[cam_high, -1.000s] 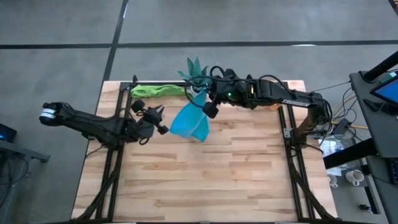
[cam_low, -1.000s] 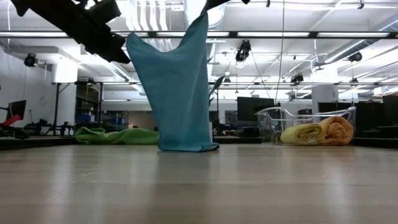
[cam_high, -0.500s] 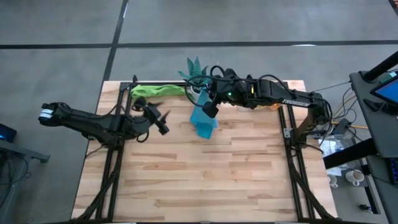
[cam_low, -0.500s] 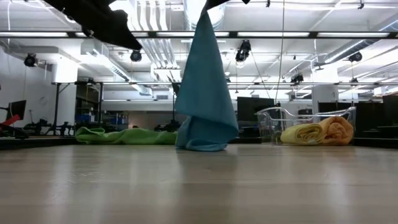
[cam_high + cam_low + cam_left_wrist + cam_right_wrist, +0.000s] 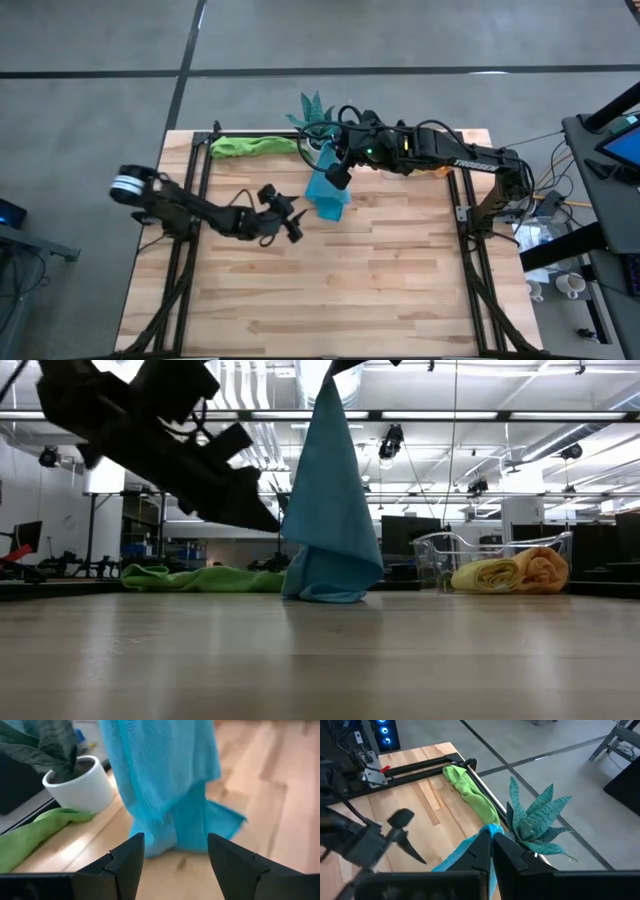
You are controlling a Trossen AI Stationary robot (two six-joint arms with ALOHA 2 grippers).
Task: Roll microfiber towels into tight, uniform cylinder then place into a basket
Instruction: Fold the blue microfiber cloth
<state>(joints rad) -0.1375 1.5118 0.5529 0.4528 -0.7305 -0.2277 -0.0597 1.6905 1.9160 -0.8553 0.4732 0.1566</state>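
Butcher-block planks of the wooden table (image 5: 380, 290) run bare across the whole near stretch in front of me, and I take the hanging light blue towel (image 5: 327, 192) as my landmark for everything else. Nearest to it on my own side is my left gripper (image 5: 291, 225), hovering above the boards just short of the towel's foot, its two dark fingers (image 5: 131, 862) spread wide with nothing between them; through that gap I see the cloth's crumpled lower edge lying on the wood. My right gripper (image 5: 337, 176) is directly above the towel, fingers pinched together on its top corner, so the cloth drops from it in a narrow cone and its bottom folds pile up on the table. Just behind the towel, at the table's far edge, stands the white plant pot (image 5: 81, 785) with its spiky green plant (image 5: 314, 110). To the left of the towel along that same far edge lies the green towel (image 5: 252, 145), stretched out flat and loose, unrolled. To the right of the blue towel and farther back, as the low view shows it, sits the clear basket (image 5: 487, 565), and inside it lie a yellow rolled towel (image 5: 486, 574) and an orange rolled towel (image 5: 541, 570) side by side, touching each other
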